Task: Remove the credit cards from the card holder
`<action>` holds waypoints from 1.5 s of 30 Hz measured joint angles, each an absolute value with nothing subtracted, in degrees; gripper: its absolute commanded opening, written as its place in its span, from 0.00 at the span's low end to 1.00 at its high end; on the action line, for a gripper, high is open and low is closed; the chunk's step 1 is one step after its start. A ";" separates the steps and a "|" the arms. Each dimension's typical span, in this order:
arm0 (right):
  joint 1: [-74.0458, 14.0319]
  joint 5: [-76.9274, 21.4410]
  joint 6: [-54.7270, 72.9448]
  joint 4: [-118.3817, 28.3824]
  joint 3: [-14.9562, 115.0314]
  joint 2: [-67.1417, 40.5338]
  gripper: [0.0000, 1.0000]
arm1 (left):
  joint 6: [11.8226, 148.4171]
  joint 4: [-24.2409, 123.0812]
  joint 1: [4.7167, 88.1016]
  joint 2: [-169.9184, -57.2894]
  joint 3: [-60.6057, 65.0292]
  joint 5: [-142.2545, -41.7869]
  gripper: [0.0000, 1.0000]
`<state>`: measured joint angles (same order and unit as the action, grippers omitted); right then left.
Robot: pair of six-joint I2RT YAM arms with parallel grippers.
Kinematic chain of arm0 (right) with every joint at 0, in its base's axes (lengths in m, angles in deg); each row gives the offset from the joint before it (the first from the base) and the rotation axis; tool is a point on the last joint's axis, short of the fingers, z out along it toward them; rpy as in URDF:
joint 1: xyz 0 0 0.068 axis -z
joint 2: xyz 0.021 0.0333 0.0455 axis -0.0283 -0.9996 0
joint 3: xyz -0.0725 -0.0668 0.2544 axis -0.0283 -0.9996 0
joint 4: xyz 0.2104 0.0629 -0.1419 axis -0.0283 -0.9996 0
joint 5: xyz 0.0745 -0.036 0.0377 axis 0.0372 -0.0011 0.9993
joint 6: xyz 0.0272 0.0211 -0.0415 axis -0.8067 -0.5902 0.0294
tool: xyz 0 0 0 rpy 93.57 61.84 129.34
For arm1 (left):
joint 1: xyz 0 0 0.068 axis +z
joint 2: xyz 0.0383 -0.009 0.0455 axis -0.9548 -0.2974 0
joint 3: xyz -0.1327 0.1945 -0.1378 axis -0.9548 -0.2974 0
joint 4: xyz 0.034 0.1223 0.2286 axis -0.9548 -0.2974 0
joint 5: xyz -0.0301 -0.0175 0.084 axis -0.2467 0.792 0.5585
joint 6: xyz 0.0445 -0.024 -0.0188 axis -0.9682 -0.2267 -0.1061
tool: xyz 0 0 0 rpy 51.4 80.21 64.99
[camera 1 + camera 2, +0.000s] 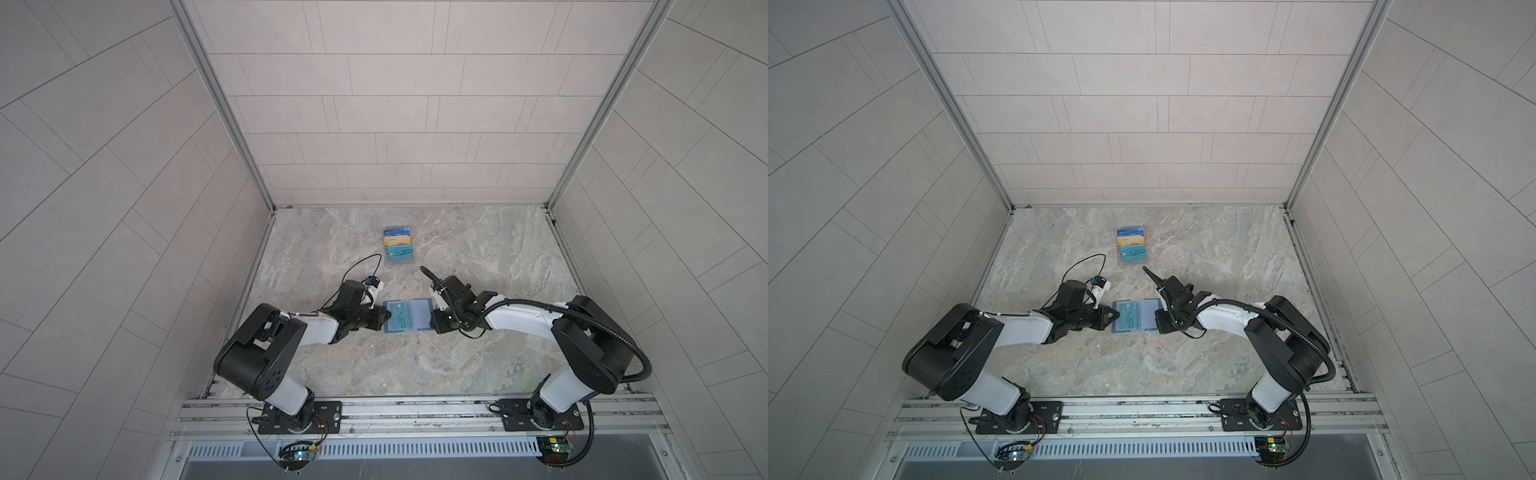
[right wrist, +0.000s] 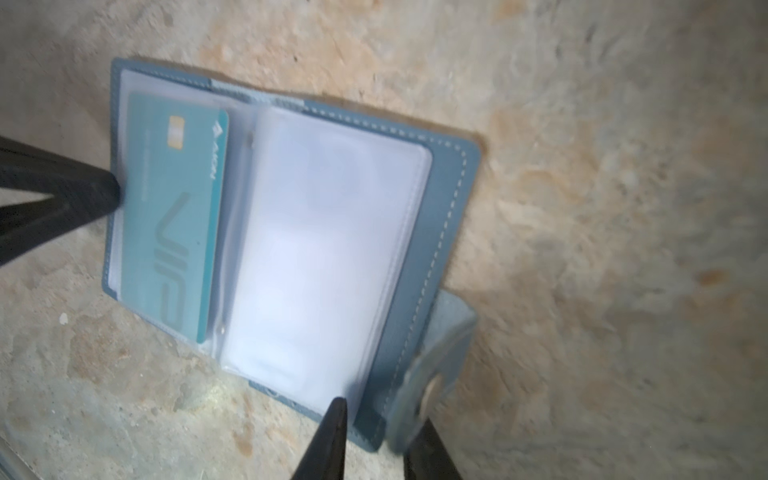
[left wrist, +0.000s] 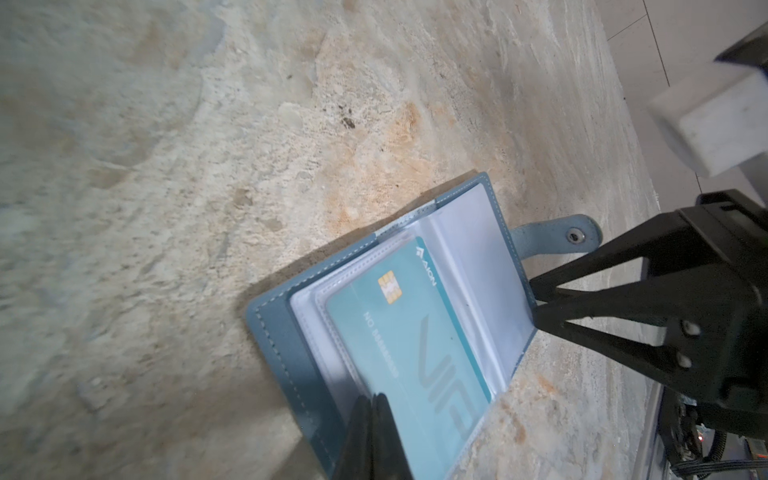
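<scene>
Left pincer [image 3: 372, 415] has its jaws together at the left edge of the open card holder [image 1: 419, 318], mid-table [image 1: 478, 249] between both arms. Is it nipping the teal card [image 3: 415, 353] or just a sleeve [image 3: 478, 316]? Can't tell! Right pincer [image 2: 380, 415] is open at the right cover's edge, I'd say to pin it flat for the pull. Snap tab [image 2: 432, 374] is blurred; any cards beneath are hidden.

Right wrist view is soft: the round snap tab [image 2: 432, 386] on the teal-blue folding card holder [image 2: 449, 199] is a smear, and the right hand [image 2: 380, 415] runs off the frame. Left hand [image 3: 371, 405] is cropped too, covering part of the teal VIP credit card [image 3: 415, 353]. Print on the clear tiered stand [image 1: 399, 249] is too small to read.
</scene>
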<state>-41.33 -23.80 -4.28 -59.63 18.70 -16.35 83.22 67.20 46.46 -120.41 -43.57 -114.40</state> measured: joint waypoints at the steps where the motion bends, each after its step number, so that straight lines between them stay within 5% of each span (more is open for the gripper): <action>1: -41.57 -25.04 -4.26 -61.05 18.67 -15.70 0.29 | 83.13 67.20 46.46 -120.41 -43.57 -114.40 0.00; 7: -42.92 -30.18 -2.91 -68.48 21.23 -9.77 0.43 | 82.85 66.22 46.46 -119.93 -43.57 -114.13 0.00; 14: -42.90 -21.87 -1.73 -67.00 26.74 -10.41 0.50 | 82.89 63.70 46.46 -118.92 -43.53 -111.71 0.00; 28: -41.17 -8.54 -7.30 -56.53 31.72 -26.76 0.41 | 83.59 61.52 45.04 -118.88 -41.95 -109.35 0.00; 45: -38.94 -4.04 -10.77 -51.89 32.38 -31.65 0.34 | 83.35 60.58 44.54 -118.42 -41.95 -107.80 0.00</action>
<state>-38.94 -4.04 -10.77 -51.89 32.38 -31.65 83.35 60.58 44.54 -118.42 -41.95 -107.80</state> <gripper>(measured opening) 0.343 0.040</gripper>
